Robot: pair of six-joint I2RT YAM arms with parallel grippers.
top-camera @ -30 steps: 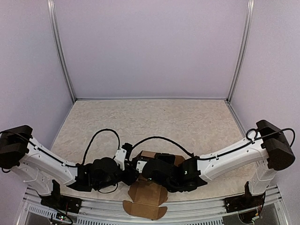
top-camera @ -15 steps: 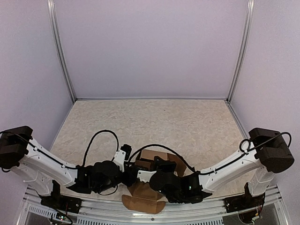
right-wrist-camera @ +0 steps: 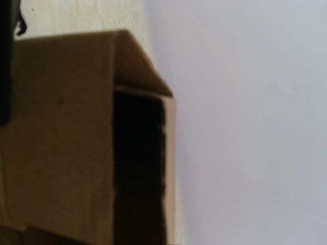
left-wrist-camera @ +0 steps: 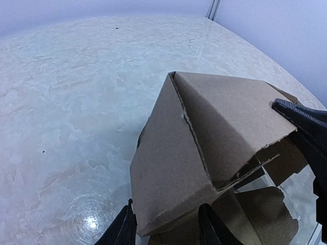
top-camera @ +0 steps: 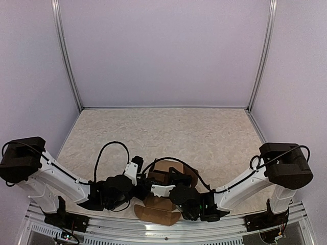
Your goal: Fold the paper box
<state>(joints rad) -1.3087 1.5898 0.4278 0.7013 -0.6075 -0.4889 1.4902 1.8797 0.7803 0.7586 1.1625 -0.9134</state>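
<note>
- A robotics lab test cell.
- The worktop (top-camera: pixel 204 132) is a pale, stone-patterned slab.
- Plain lilac panels (top-camera: pixel 163 51) close in the worktop at the back and on both sides.
- Bare aluminium posts (top-camera: pixel 66 56) rise from the worktop's far corners.
- A slotted aluminium rail (top-camera: pixel 112 235) runs along its near edge, where the white-and-black left arm (top-camera: pixel 56 176) and right arm (top-camera: pixel 245 181) are mounted.

overhead view from behind, wrist views close on paper box (left-wrist-camera: pixel 204 127)
</note>
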